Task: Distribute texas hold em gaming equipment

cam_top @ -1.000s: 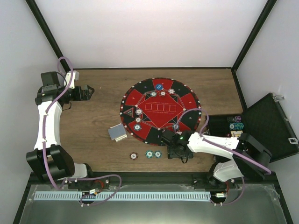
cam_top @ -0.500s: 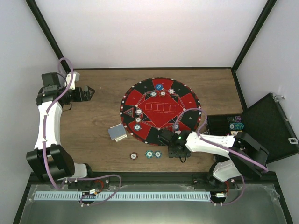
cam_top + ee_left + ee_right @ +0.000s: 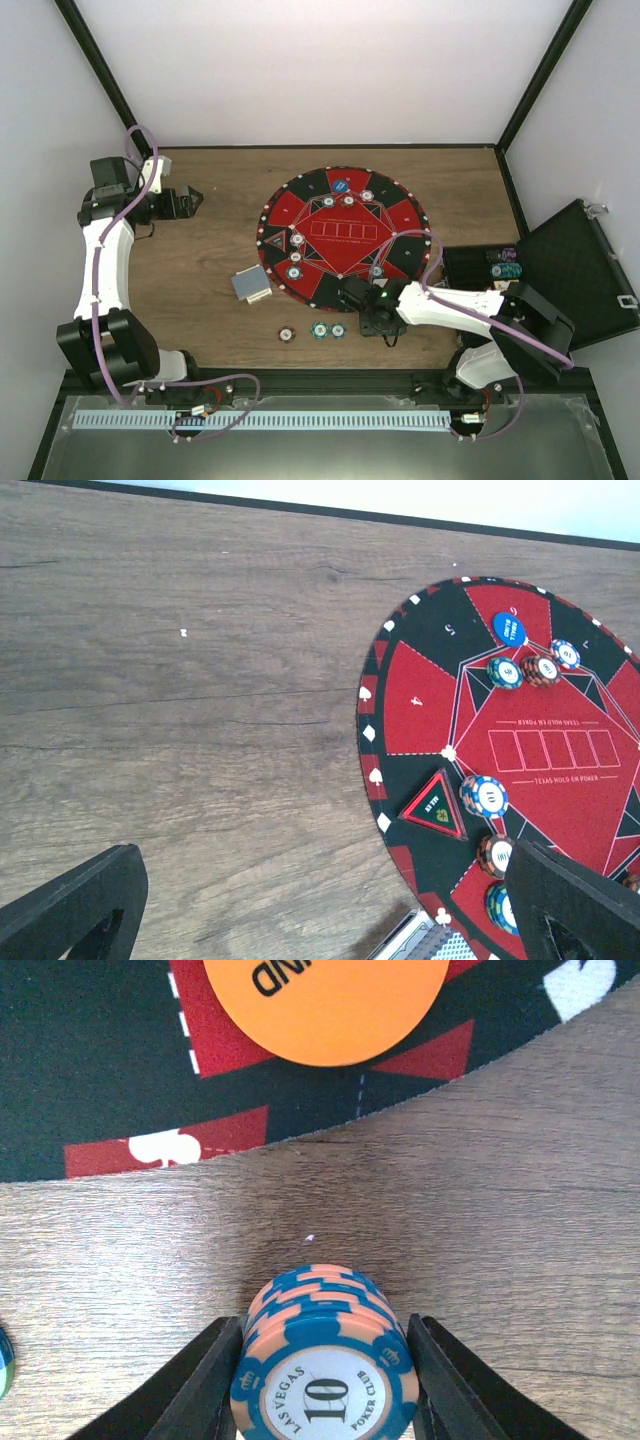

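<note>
The right arm has edged a touch left along the mat's near rim since a second ago, and the right gripper (image 3: 325, 1330) has pinched in. Its two fingers now sit flush against either side of a short stack of teal-and-orange chips (image 3: 322, 1385) marked 10. The stack stands on the bare wooden table (image 3: 200, 290), just off the edge of the round red-and-black mat (image 3: 398, 215). The orange disc (image 3: 325, 1000) lies on the mat just beyond the stack, apart from it.

On the left nothing has budged: the left gripper (image 3: 193, 198) hangs over the far-left table, jaws spread wide, holding nothing. The grey-blue deck of cards (image 3: 251, 285) lies just beside the mat's left near edge, as before. A brown-edged chip (image 3: 286, 334) and a pair of teal chips (image 3: 328, 329) lie loose on the wood in the same spots.

On the mat, a blue-and-white chip stack (image 3: 484, 796) sits beside the triangular marker (image 3: 436, 805), with a blue disc (image 3: 509, 629) farther off. The black case (image 3: 575, 270) lies open at right.
</note>
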{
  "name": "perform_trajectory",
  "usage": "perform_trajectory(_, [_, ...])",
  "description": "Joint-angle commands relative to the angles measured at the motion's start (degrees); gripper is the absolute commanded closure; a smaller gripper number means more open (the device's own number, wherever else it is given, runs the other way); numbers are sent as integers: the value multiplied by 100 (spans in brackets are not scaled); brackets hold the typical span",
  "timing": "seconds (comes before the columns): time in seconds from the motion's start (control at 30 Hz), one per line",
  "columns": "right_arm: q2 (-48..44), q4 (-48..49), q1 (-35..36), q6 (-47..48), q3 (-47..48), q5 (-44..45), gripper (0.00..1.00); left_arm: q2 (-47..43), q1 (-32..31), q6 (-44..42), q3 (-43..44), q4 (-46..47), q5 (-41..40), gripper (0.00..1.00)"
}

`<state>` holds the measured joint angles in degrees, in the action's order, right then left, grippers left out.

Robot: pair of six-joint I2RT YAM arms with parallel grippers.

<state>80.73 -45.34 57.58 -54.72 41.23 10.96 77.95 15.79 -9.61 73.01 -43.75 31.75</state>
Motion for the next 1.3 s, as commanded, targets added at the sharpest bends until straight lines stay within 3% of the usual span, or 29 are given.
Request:
perform_trajectory(0.0, [95, 91, 38, 5, 68, 98, 60, -57, 23, -19, -24, 53, 43, 0])
perform_trajectory(0.2, [66, 82, 26, 9, 60, 53, 69, -62, 25, -33, -6, 50, 24, 0])
perform_trajectory(0.4, [-388, -131, -309, 126, 261, 76, 84, -61, 31, -68, 7, 42, 11, 0])
perform_trajectory(0.6, [-987, -143, -987, 548, 521, -27, 87, -61, 30, -85, 35, 33, -2, 0])
perform_trajectory(0.83, [-470, 132, -1834, 1217, 1018, 182, 87, -20, 30, -183, 99, -38, -1, 0])
perform_trajectory(1.03, [160, 644, -2625, 1698, 1166, 265, 87, 61, 25, -1107, 151, -659, 92, 0])
perform_trajectory(1.27, [646, 1210, -3220, 1861, 979, 4, 85, 257, 29, -2748, 130, -1550, 339, 0])
